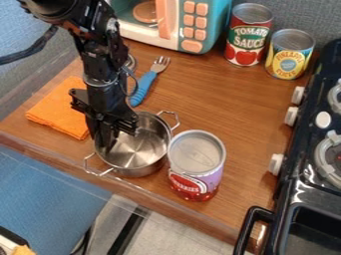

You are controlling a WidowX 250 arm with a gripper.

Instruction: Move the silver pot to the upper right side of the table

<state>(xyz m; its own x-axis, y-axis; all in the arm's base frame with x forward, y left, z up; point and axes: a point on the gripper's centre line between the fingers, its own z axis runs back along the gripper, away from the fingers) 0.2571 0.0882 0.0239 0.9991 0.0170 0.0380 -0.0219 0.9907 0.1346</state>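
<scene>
One can [197, 165], close by the pot [140, 150] at 4 o'clock, could topple if you drag; claw [107, 141] opening or hold, can't tell.

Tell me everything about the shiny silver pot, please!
The round, shiny silver pot looks like metal and stands upright on the brown wooden table, near its front edge. It has no lid, and its bare bottom shows inside. Two wire loop handles stick out on opposite sides. The black gripper hangs at its left side, and a purple and red can stands close on its right; whether either touches it, I can't tell.
</scene>
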